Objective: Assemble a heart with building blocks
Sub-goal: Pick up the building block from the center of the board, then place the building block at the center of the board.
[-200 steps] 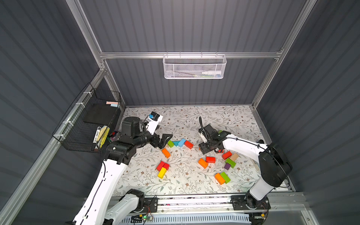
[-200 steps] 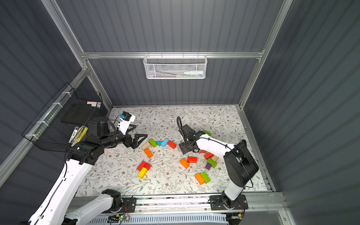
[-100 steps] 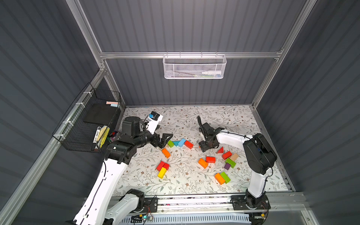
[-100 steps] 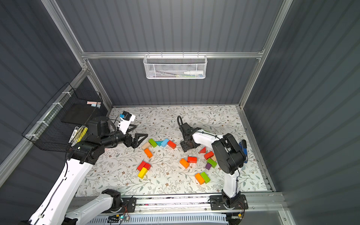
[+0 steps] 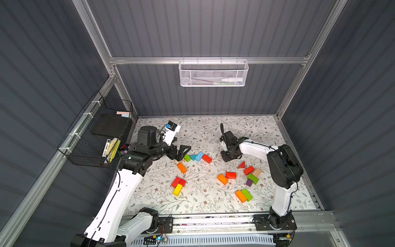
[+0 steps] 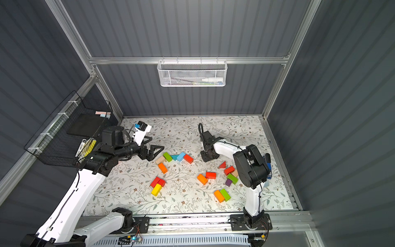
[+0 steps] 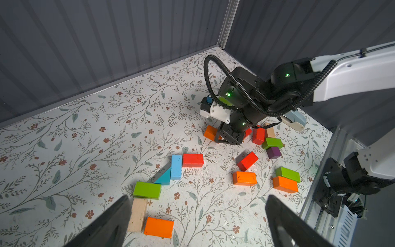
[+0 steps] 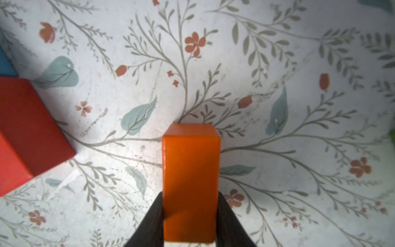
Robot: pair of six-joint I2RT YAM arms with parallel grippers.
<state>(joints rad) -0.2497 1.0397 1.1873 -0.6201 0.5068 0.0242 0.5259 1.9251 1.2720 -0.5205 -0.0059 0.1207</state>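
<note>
The right gripper [image 8: 190, 213] pinched the orange brick [image 8: 190, 162] at one end only, on the mat [image 8: 277, 64] right of the red brick [image 8: 27, 136] (end of the block row [image 5: 197, 156]). Lifted so, it might have swung or slipped. The left gripper [image 5: 181, 153] hung wide open.

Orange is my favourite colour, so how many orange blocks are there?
4 orange blocks: one in the right gripper, one beside the tan block, one touching a red brick mid-table, one beside a green brick. More may be hidden.
</note>
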